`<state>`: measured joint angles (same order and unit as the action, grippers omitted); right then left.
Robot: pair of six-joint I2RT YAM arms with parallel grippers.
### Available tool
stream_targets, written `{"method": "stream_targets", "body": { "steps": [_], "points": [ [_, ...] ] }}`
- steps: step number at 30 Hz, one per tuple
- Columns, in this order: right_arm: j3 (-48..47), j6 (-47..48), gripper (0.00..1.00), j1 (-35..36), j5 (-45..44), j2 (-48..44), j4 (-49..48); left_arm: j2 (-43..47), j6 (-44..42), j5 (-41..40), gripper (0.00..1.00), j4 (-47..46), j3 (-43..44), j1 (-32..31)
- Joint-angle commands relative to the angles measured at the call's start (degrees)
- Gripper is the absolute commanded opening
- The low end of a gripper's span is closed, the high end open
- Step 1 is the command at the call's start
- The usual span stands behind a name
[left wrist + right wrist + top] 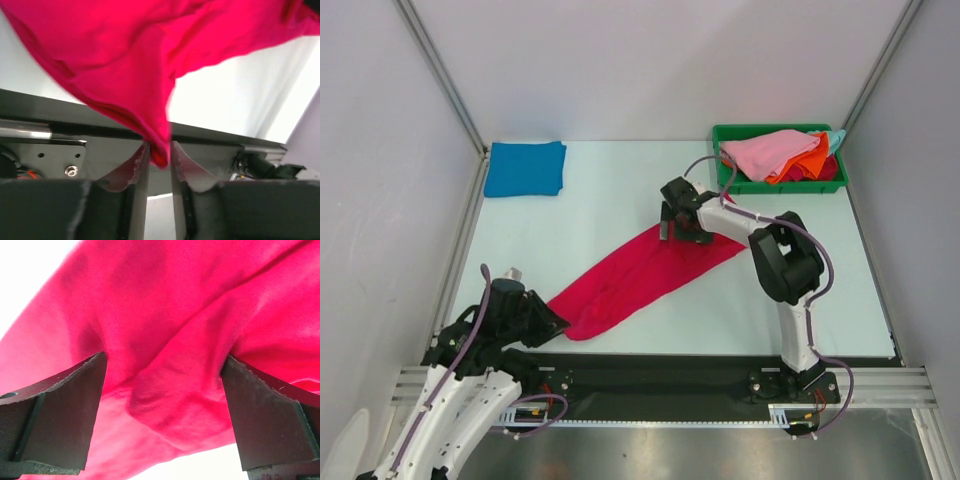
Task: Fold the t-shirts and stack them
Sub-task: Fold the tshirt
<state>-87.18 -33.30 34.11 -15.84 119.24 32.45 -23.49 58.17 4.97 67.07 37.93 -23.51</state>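
Note:
The crimson t-shirt (640,275) lies stretched in a long diagonal band across the table, from near left to far right. My left gripper (558,322) is shut on its near-left corner; the left wrist view shows the cloth (150,75) pinched between the fingers (139,165). My right gripper (678,228) is open over the far-right end of the shirt, its fingers (65,405) wide apart with a fold of crimson cloth (170,365) between them. A folded blue t-shirt (525,168) lies at the far left. Pink (772,152), orange (810,160) and light blue t-shirts are piled in the bin.
A green plastic bin (725,135) stands at the far right corner. A black rail (660,370) runs along the near table edge between the arm bases. Grey walls with metal posts enclose the table on three sides.

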Motion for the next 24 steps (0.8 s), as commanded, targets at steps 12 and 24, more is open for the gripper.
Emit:
{"method": "stream_targets", "body": {
  "steps": [12,24],
  "points": [
    [-2.92,7.82,1.00,-8.69,7.92,-16.31,10.79,2.75,-5.86,-1.03,0.60,-3.90,13.66,-0.31],
    [28.18,-5.54,0.99,-32.78,27.78,-37.04,-12.04,-45.03,-35.48,7.67,0.62,-54.11,19.71,-0.93]
  ]
}}
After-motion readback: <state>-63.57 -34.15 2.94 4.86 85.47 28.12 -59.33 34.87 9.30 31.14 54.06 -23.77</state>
